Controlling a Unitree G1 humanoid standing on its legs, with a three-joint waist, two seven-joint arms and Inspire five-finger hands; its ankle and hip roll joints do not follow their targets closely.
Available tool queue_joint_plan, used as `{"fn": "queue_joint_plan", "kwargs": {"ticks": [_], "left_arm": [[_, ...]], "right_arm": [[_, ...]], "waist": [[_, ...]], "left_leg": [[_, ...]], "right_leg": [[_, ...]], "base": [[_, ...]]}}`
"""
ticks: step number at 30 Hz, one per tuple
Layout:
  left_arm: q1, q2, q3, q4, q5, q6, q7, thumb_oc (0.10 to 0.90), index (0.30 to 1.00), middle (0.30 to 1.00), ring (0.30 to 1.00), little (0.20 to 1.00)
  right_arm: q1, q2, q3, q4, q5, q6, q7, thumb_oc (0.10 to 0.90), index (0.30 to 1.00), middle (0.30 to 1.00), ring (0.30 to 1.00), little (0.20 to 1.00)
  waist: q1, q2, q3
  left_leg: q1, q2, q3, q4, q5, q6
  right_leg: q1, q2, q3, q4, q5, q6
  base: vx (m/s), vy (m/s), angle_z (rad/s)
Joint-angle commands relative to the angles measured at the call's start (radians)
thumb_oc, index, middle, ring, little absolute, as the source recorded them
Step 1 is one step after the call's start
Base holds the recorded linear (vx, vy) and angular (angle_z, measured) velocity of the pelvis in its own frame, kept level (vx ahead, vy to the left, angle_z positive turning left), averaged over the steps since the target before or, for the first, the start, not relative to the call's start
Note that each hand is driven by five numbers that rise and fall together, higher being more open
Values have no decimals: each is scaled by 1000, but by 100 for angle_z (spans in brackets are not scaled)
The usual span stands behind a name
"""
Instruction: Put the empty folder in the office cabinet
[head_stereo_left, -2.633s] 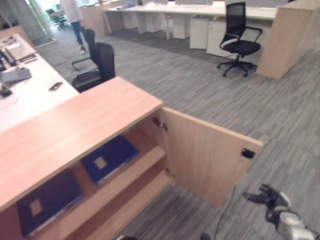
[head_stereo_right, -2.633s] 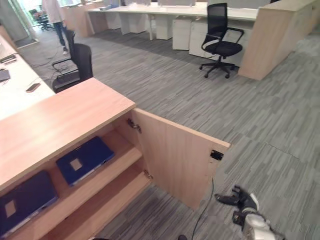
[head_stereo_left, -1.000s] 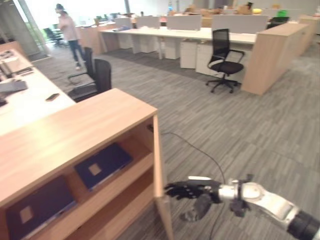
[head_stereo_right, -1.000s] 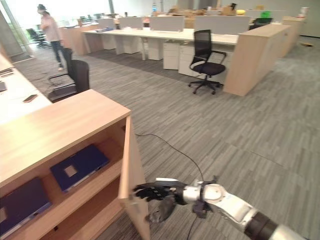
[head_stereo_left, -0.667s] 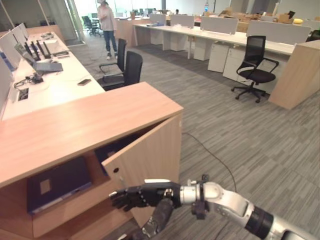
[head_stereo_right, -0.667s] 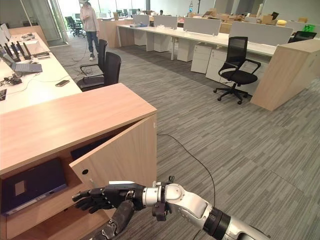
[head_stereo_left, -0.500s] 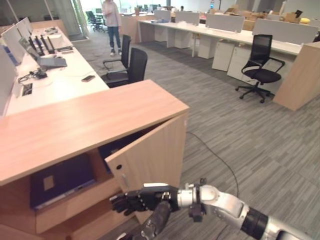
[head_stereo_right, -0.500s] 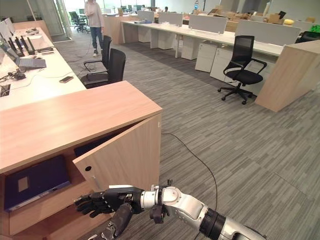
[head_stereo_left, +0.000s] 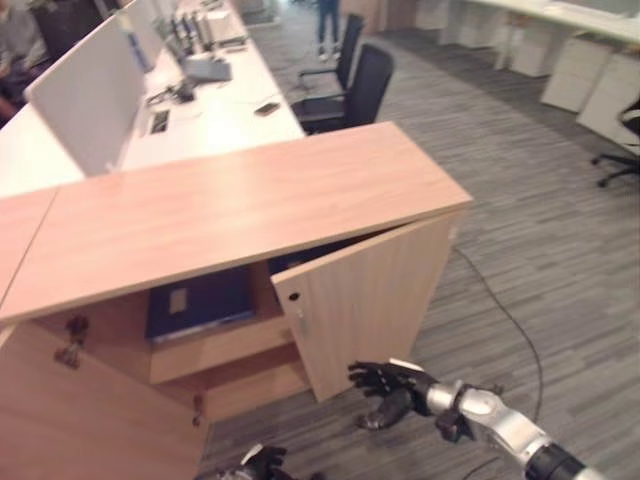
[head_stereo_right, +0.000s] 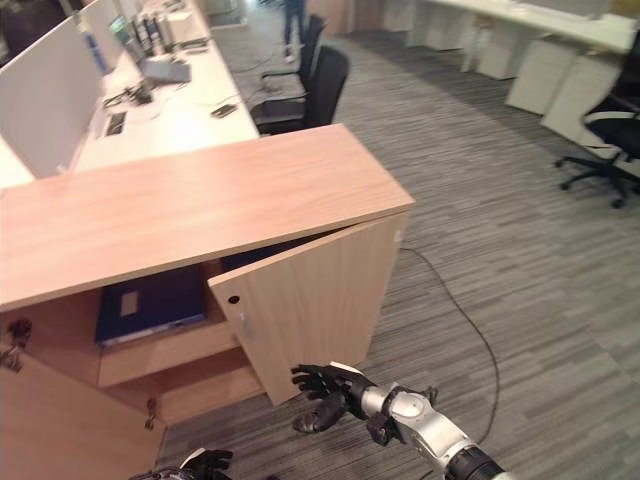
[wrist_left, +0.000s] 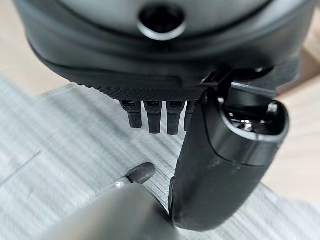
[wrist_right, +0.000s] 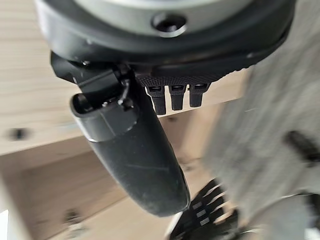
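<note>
A dark blue folder (head_stereo_left: 200, 302) with a small pale label on its cover is seen lying flat on the upper shelf (head_stereo_left: 215, 345) inside the office cabinet (head_stereo_left: 250, 205). The light wood cabinet is shown with its right door (head_stereo_left: 365, 300) ajar and a second door (head_stereo_left: 90, 410) swung open at the lower left. The shelf below the folder is largely hidden.

The right hand (head_stereo_left: 385, 385) is held low in front of the right door, apart from it, with fingers spread and nothing gripped. The left hand (head_stereo_left: 255, 465) is seen near the floor, its fingers straight in the wrist view, holding nothing.

A white bench (head_stereo_left: 215, 110) with a laptop (head_stereo_left: 205, 68) stands behind the cabinet.
</note>
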Motion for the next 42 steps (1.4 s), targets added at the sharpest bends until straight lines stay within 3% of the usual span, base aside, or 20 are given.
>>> {"fn": "queue_joint_plan", "kwargs": {"ticks": [1,3,5,11,17,18,19,20,21,22,28,30,32,34,37,42], "left_arm": [[58,24,-34,64,-10,18,0,800,900,900,900,900],[58,24,-34,64,-10,18,0,800,900,900,900,900],[80,29,-13,72,-66,25,6,800,900,900,900,900],[91,30,21,78,-155,31,15,800,900,900,900,900],[67,19,2,68,-221,30,11,800,900,900,900,900],[57,14,0,63,-245,28,10,800,900,900,900,900],[44,13,17,35,-310,26,8,800,900,900,900,900],[44,13,17,35,-310,26,8,800,900,900,900,900],[46,24,50,18,-369,28,3,800,900,900,900,900],[51,34,75,12,-398,27,2,800,900,900,900,900],[66,88,203,4,-526,16,11,800,900,900,900,900],[62,127,255,-27,-582,9,15,800,900,900,900,900],[44,178,297,-76,-620,-7,30,800,900,900,900,900],[41,203,317,-100,-640,-9,33,800,900,900,900,900],[11,305,365,-193,-677,-22,46,800,900,900,900,900],[-32,417,416,-320,-698,-35,71,800,900,900,900,900]], "right_arm": [[-14,84,-79,7,-14,-82,-25,800,900,900,900,900],[-14,85,-79,8,-14,-83,-25,800,900,900,900,900],[41,134,-126,129,93,-71,-51,800,900,900,900,900],[86,178,-181,214,214,-90,-88,800,900,900,900,900],[52,229,-214,472,126,-90,-161,800,900,900,900,900],[41,243,-229,539,101,-91,-181,800,900,900,900,900],[26,260,-259,650,72,-87,-205,800,900,900,900,900],[25,260,-259,650,71,-87,-205,800,900,900,900,900],[21,275,-286,744,56,-78,-218,800,900,900,900,900],[22,280,-297,784,51,-72,-222,800,900,900,900,900],[48,284,-373,900,36,-63,-220,800,900,900,900,900],[56,274,-399,920,31,-61,-218,800,900,900,900,900],[71,261,-428,931,14,-61,-218,800,900,900,900,900],[75,253,-444,933,9,-60,-215,800,900,900,900,900],[83,228,-476,927,11,-63,-215,800,900,900,900,900],[91,206,-512,921,35,-61,-208,800,900,900,900,900]], "waist": [[42,-70,-44],[39,-69,-44],[59,-72,-50],[89,-72,-27],[108,-56,1],[106,-52,6],[108,-50,28],[107,-50,25],[107,-47,33],[107,-44,29],[105,-25,1],[106,-13,-8],[101,6,-19],[100,12,-23],[98,26,-26],[99,35,-25]], "left_leg": [[32,-56,12,-4,-98,-21],[32,-56,9,-4,-98,-22],[24,-30,-48,-3,-83,-59],[-2,10,-142,15,-46,-106],[-35,34,-180,29,-11,-135],[-54,34,-161,39,-6,-132],[-89,44,-43,83,-10,-106],[-92,43,-45,84,-8,-106],[-101,64,79,118,-23,-89],[-105,67,107,137,-33,-87],[-37,94,143,99,-39,-99],[10,125,164,64,-22,-114],[41,174,188,27,37,-141],[44,192,193,17,59,-152],[16,243,217,2,123,-179],[-22,274,225,-5,121,-190]], "right_leg": [[-23,-33,-77,-38,64,15],[-21,-34,-81,-39,64,15],[23,-9,-140,-90,57,-7],[47,33,-231,-80,15,-43],[74,56,-313,-79,-18,-72],[77,52,-340,-77,-23,-74],[83,37,-383,-63,-30,-77],[80,37,-385,-64,-28,-77],[77,26,-419,-59,-28,-81],[74,22,-435,-62,-27,-86],[86,8,-499,-81,-24,-90],[95,1,-526,-79,-30,-89],[104,-9,-564,-74,-38,-85],[110,-14,-578,-73,-41,-81],[121,-40,-600,-68,-39,-66],[137,-71,-603,-82,-15,-39]], "base": [[75,-227,115],[45,-156,106],[110,-353,50],[27,-215,52],[-13,-150,78],[-59,-78,85],[-57,-41,91],[-85,-41,108],[-65,-21,110],[-76,-23,98],[9,36,58],[44,97,52],[41,160,27],[29,117,26],[30,197,37],[50,184,41]]}}
